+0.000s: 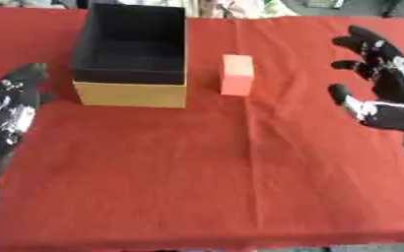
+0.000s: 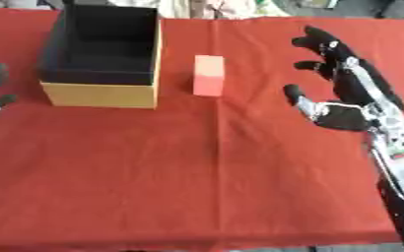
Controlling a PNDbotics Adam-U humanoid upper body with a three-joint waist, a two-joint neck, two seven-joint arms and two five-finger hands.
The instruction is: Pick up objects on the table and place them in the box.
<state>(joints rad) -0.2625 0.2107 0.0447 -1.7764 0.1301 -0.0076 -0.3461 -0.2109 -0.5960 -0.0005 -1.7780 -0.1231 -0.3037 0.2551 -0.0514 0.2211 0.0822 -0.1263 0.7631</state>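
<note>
One small orange-pink rectangular block [image 1: 237, 74] stands on the red cloth-covered surface [image 1: 205, 172], just right of the open tan cardboard box with a black lining [image 1: 132, 93], presumably so we need only a short carry. Our right hand [image 2: 352, 93] hovers well to the block's right, fingers [image 2: 313, 37] spread open and holding nothing. Our left hand [image 1: 12, 113] hovers at the left edge, fingers relaxed.

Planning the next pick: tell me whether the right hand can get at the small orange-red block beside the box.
Probably yes. The right hand is open, and only bare red tablecloth lies between it and the small orange-red rectangular block. The black-lined cardboard box stands on the block's far side.
</note>
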